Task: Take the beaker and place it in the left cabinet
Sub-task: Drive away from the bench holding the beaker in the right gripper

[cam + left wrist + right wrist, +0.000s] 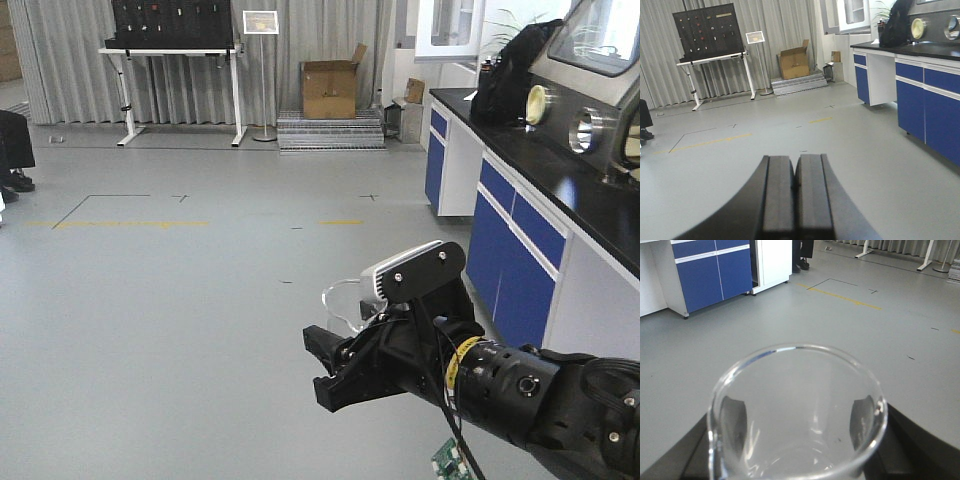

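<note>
I have the beaker (797,405) in my right claw (797,419). In the right wrist view its rim fills the lower middle of the frame. Through the glass I can see a dark pad (733,420) pressed to the wall on each side, so the claw is clamped on it across its width. The mouth opens toward my wrist camera. In the front view the beaker (343,300) sits in the lower centre, looking roughly upright with its lip uppermost, so its long axis runs up and down and crosswise to my fingers. It hangs over bare grey floor (180,300) and touches nothing but me.

My left claw (795,195) is pressed fully together at the bottom of its own view with nothing between the fingers. No beaker shows in that view, so the right arm is the one that has to carry this through.

The picking looks done to me, and the placing is all that is left. I cannot say for sure where the left cabinet is. A glass-paned white unit (447,28) shows at the top right of the front view, beyond the black-topped bench (560,175) and its blue-fronted cupboards (515,270). It is well apart from the beaker, and I cannot tell whether it is the target. I judge that the base or the arm must bring a shelf within reach before I let go, keeping the mouth up.
</note>
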`<state>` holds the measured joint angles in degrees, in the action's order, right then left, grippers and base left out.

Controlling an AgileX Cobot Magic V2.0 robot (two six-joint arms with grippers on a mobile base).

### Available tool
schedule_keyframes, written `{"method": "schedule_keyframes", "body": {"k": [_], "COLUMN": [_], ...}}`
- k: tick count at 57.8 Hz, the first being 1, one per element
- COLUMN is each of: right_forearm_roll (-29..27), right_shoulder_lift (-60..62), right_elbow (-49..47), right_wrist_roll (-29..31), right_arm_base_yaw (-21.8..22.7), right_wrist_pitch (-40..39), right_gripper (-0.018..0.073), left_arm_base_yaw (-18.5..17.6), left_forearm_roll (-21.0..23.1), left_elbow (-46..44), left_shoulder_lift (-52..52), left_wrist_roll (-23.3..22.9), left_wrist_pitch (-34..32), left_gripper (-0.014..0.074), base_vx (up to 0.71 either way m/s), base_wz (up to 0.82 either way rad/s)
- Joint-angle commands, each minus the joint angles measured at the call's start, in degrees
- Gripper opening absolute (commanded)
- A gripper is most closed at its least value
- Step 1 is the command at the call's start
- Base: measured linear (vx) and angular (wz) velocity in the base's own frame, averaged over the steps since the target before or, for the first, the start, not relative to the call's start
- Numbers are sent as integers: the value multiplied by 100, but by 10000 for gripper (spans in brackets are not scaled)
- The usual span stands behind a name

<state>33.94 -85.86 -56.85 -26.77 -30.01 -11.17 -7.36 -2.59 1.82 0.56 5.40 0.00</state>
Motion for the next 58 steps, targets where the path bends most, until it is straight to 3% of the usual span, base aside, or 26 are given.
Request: {"method": "schedule_keyframes", "body": {"k": [1,58], "right_forearm_roll": [-56,-56], "right_shoulder_lift": [198,198], "right_elbow": [-167,-167], "right_wrist_roll": [3,3], "right_arm_base_yaw": [7,7], "right_wrist_pitch": [-398,-399], "right_gripper": [-8,-8], "left_arm_base_yaw": [-3,-3], "left_forearm_roll": [18,18], "left_elbow": [90,90], "left_shoulder_lift": [106,106], "left_wrist_roll": [-15,-15], "left_wrist_pitch": [-428,-428], "left_gripper": [1,1], "base_vx": [42,54], "base_wz": [6,0]}}
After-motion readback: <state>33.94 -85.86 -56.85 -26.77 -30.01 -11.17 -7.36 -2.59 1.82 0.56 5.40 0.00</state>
